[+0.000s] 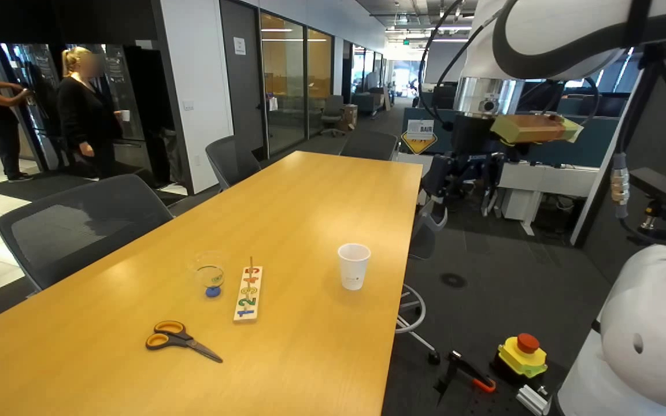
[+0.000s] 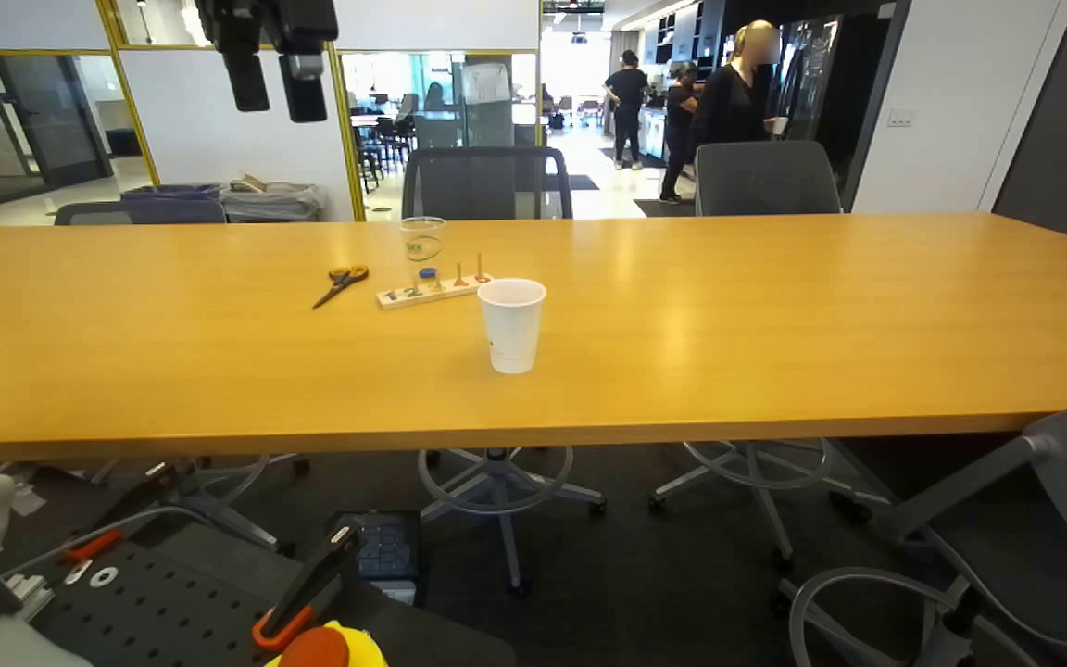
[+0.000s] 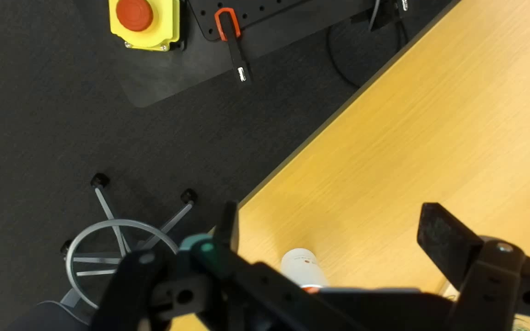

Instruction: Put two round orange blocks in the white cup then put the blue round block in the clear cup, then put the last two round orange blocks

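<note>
The white cup (image 1: 354,268) stands upright near the table edge, apart from the other things; in the wrist view something orange (image 3: 311,289) shows inside the rim of that white cup (image 3: 301,265), most likely round orange blocks, too hidden to count. Farther across, the clear cup (image 2: 422,243) stands upright, and the blue round block (image 1: 213,292) appears to lie at its bottom. Elsewhere I see no round orange blocks. High above the table level, my gripper (image 3: 331,225) has its fingers (image 3: 446,248) spread wide, holding nothing; in an exterior view the gripper (image 1: 463,199) hangs beyond the table's side.
A wooden number board (image 1: 248,297) with upright pegs lies beside the clear cup. Orange-handled scissors (image 1: 180,338) lie near it on the long table (image 1: 321,196). Several chairs surround the table, one chair (image 2: 487,185) behind the far edge. An emergency stop (image 1: 522,355) sits by the robot base.
</note>
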Tool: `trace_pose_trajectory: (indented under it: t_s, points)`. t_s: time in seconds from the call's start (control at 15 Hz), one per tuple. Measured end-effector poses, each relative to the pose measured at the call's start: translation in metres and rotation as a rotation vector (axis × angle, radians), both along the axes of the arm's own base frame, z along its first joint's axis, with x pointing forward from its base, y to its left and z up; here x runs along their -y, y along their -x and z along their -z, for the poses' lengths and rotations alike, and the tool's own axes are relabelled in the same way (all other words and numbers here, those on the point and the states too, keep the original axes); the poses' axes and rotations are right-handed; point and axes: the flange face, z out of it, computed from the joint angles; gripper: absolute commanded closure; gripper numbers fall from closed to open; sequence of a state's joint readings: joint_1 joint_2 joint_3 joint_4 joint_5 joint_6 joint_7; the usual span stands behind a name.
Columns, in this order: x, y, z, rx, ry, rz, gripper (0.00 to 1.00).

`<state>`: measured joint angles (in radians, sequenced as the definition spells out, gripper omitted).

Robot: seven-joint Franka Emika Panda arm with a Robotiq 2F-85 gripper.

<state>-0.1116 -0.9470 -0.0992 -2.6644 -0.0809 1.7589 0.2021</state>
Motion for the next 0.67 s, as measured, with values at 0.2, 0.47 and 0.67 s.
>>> trace_pose_trajectory:
  t_s: [0.2,0.47,0.67]
  points:
    - [-0.003,0.017,-0.002,0.030,-0.001,-0.013,0.00]
    - [-0.003,0.028,0.001,0.041,-0.015,-0.011,0.00]
    - [-0.001,0.030,0.001,0.044,-0.017,-0.001,0.00]
